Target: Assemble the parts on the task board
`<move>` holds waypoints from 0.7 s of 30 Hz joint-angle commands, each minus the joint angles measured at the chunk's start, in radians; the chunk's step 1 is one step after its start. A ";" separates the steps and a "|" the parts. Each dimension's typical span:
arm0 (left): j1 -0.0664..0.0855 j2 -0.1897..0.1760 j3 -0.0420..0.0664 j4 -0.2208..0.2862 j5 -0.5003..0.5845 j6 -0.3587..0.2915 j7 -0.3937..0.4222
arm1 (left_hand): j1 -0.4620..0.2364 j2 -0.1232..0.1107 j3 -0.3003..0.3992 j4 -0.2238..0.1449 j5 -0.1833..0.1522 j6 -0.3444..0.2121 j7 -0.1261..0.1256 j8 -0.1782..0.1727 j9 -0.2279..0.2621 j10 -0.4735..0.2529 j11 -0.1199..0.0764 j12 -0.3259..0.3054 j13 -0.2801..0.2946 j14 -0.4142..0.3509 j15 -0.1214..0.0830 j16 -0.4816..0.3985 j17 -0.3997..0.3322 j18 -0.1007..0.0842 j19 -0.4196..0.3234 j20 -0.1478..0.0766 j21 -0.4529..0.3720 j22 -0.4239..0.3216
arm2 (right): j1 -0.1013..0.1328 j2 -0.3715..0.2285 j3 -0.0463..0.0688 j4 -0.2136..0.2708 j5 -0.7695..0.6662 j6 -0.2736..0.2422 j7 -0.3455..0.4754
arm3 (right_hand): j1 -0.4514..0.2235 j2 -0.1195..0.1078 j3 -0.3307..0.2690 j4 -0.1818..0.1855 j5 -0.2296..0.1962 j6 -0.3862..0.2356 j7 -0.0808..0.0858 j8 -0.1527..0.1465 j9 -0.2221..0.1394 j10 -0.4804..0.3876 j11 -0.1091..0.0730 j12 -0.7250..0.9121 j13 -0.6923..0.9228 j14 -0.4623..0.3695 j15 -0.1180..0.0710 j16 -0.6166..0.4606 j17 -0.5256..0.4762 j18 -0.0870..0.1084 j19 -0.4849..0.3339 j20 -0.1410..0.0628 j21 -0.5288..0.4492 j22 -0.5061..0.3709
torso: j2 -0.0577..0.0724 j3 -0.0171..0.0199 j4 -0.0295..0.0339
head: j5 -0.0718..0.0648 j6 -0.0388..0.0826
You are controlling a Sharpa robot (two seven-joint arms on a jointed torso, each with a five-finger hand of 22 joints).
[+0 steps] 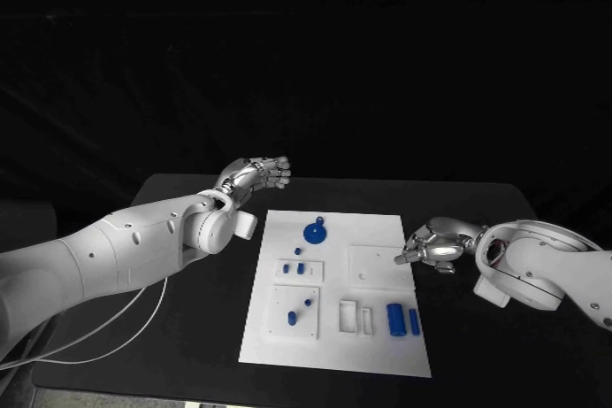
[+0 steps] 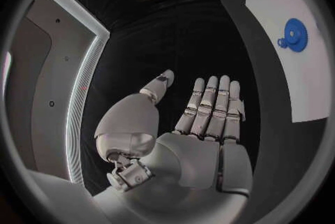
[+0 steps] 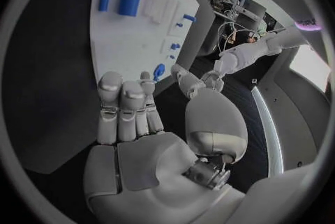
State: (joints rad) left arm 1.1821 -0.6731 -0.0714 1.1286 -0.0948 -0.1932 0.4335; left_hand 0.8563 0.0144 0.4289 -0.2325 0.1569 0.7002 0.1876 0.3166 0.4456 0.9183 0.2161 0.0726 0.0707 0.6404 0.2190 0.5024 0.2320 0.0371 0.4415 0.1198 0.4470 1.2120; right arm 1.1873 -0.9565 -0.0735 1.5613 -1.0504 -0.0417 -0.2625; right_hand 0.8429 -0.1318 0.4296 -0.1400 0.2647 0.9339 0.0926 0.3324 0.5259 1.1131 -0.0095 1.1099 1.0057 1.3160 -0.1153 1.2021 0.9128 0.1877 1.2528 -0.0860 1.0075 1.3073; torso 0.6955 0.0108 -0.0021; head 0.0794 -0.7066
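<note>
Your white board [image 1: 334, 288] lies in the lower middle of the head view on the black counter [image 1: 485, 204], and neither hand is touching it. Near its top edge you see a blue gear [image 1: 315, 232]; lower right on the board lie a thick blue cylinder [image 1: 397, 319] and a thinner blue pin [image 1: 413, 319] side by side, with smaller blue pieces [image 1: 294, 268] in white blocks toward the board's left half. Your left hand [image 1: 253, 175] hovers over the counter beyond the board's upper left corner, holding nothing, its fingers [image 2: 213, 106] straight and side by side with the thumb set apart. Your right hand [image 1: 435, 246] sits just off the board's right edge, about level with its upper part, also holding nothing, its fingers [image 3: 125, 106] bent forward together and the thumb apart.
</note>
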 commanded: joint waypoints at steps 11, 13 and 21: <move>-0.023 -0.006 0.000 0.025 0.003 0.014 0.010 | 0.002 -0.043 -0.009 -0.014 -0.069 0.009 0.022 0.001 -0.004 -0.004 -0.002 -0.004 -0.001 -0.010 0.000 -0.009 0.004 0.014 0.002 -0.002 -0.010 0.005 | -0.002 -0.013 -0.086 0.078 0.071 0.130 -0.241 | -0.067 0.061 -0.067 -0.045 0.011 -0.006 0.014 -0.011 0.025 -0.044 0.004 0.044 0.086 -0.024 0.000 0.029 0.041 0.074 -0.034 -0.017 0.037 0.023 | -0.032 0.0068 -0.0152 | -0.061 -0.039; -0.025 -0.004 0.000 0.026 0.003 0.013 0.010 | 0.001 -0.046 -0.010 -0.015 -0.073 0.009 0.022 0.001 -0.004 -0.004 -0.002 -0.003 -0.001 -0.010 0.000 -0.009 0.004 0.014 0.002 -0.002 -0.010 0.006 | -0.003 -0.007 -0.097 0.080 0.067 0.108 -0.248 | -0.076 0.064 -0.069 -0.043 0.008 -0.011 0.016 -0.016 0.024 -0.044 0.005 0.044 0.088 -0.024 0.001 0.030 0.043 0.074 -0.035 -0.017 0.038 0.023 | -0.037 0.0067 -0.0161 | -0.063 -0.044; -0.028 -0.007 0.000 0.039 0.003 0.009 0.010 | 0.001 -0.052 -0.011 -0.015 -0.082 0.010 0.022 0.001 -0.005 -0.004 -0.002 -0.003 -0.001 -0.010 0.000 -0.010 0.004 0.014 0.003 -0.002 -0.011 0.007 | -0.037 0.028 -0.106 0.074 0.037 0.076 -0.260 | -0.095 0.069 -0.072 -0.041 -0.001 -0.025 0.020 -0.029 0.020 -0.042 0.009 0.043 0.096 -0.025 0.005 0.031 0.048 0.074 -0.038 -0.018 0.042 0.022 | -0.048 0.0041 -0.0173 | -0.069 -0.053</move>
State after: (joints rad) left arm 1.1543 -0.6806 -0.0723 1.1631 -0.0947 -0.1922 0.4336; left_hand 0.8576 -0.0263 0.4178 -0.2436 0.0782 0.7002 0.1876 0.3166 0.4422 0.9183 0.2161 0.0726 0.0707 0.6369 0.2154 0.4986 0.2354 0.0371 0.4415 0.1198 0.4411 1.2177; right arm 1.1542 -0.9341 -0.1793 1.6368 -0.9936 0.0501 -0.4980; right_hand 0.7583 -0.0633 0.3616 -0.1806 0.2672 0.9139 0.1124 0.3075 0.5467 1.0726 -0.0054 1.1539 1.1003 1.2912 -0.1176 1.2283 0.9595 0.1822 1.2218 -0.1018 1.0464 1.3073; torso 0.6542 0.0166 -0.0182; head 0.0123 -0.7556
